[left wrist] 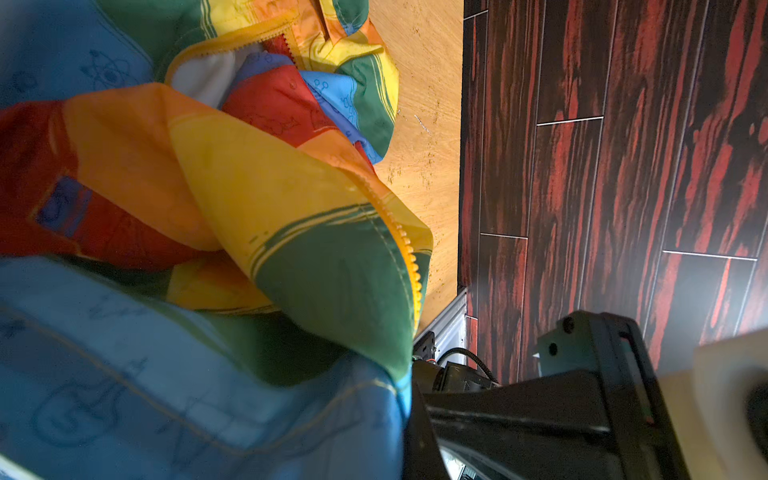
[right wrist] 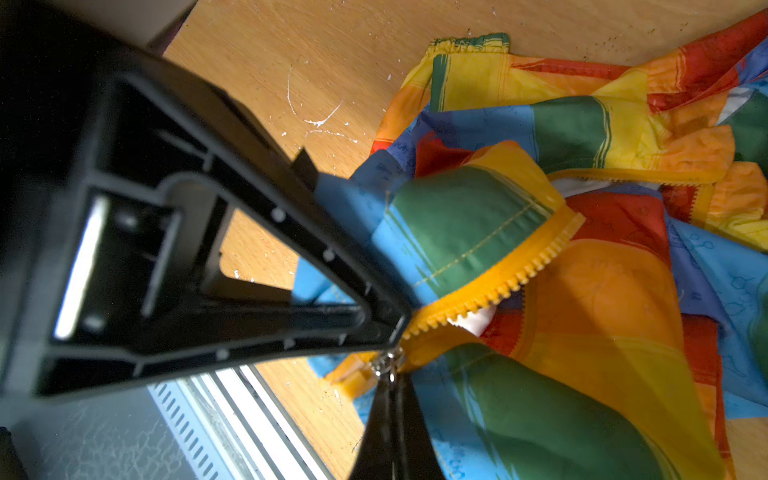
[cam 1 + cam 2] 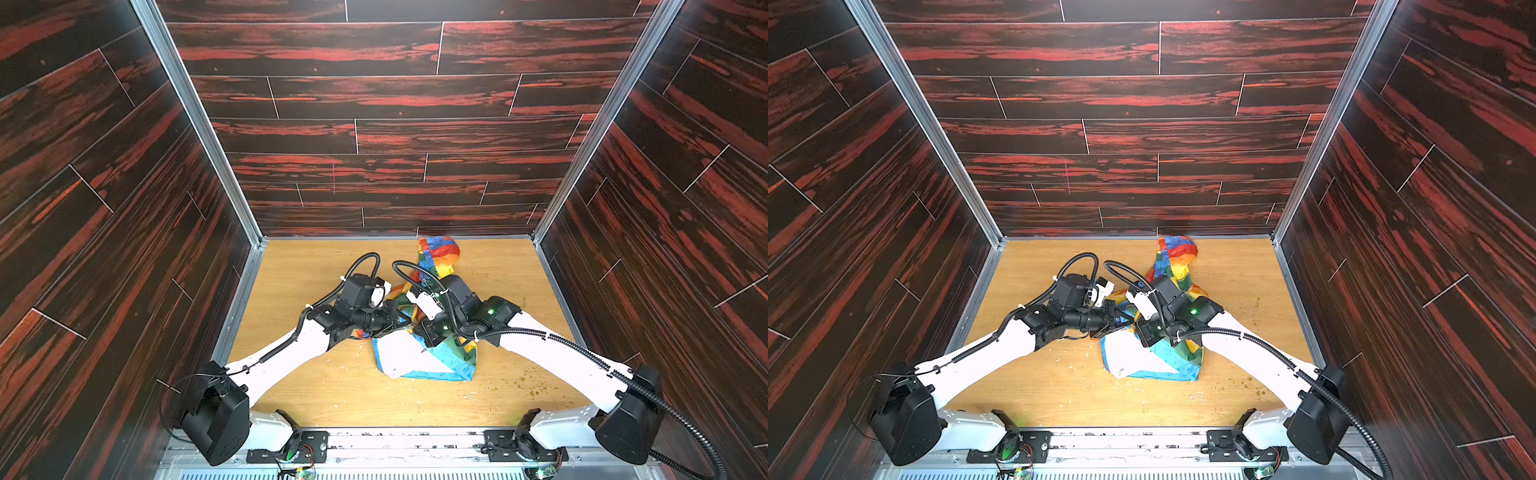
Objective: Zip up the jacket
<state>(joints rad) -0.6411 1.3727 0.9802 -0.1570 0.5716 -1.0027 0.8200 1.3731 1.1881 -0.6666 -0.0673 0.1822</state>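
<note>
The jacket (image 3: 424, 357) lies crumpled mid-table in both top views (image 3: 1154, 357), its white lining showing at the front. Both grippers meet over its middle, just behind the white lining. In the right wrist view my right gripper (image 2: 390, 382) is shut on the metal zipper pull (image 2: 387, 362) at the foot of the yellow zipper teeth (image 2: 498, 286). Just beside it is my left gripper (image 2: 395, 320), with blue and green fabric running in behind its tip. In the left wrist view blue fabric (image 1: 208, 395) lies against one black finger (image 1: 419, 415) and hides the other. The zipper stands open above the pull.
Dark red wood-pattern walls (image 3: 374, 137) close the back and both sides. One end of the jacket (image 3: 440, 249) reaches the back wall. Bare wooden table (image 3: 316, 386) shows in front, with crumbs (image 3: 536, 390) at the right. A metal rail (image 3: 399, 449) runs along the front edge.
</note>
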